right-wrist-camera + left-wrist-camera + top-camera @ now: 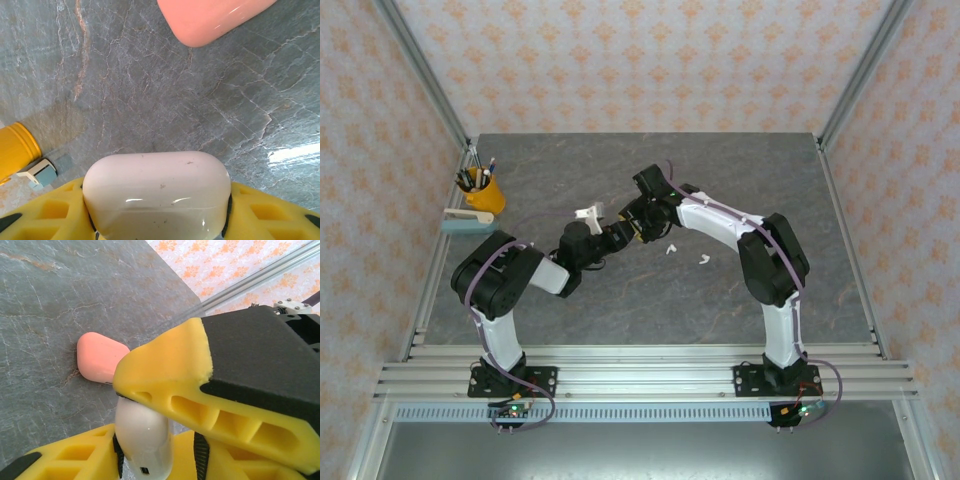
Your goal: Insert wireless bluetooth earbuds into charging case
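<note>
The white charging case [155, 185] sits lid shut between the yellow fingers of my right gripper [157, 212], which is shut on its two ends. In the left wrist view the same white case [142, 432] hangs port-down between the jaws of my left gripper [157, 457]. One pad touches the case and a narrow gap shows at the other. A right-gripper finger [200, 390] crosses above it. Both grippers meet mid-table, left gripper [612, 237] beside right gripper [638, 218]. Two white earbuds [671, 249] [704, 262] lie on the table to the right.
A shut coral-pink case [100, 357] lies on the grey table beyond the grippers, also seen as the pink case [215, 17]. A small pale object [588, 213] rests by the left wrist. A yellow pen cup [482, 192] and a pale blue block [466, 222] stand far left.
</note>
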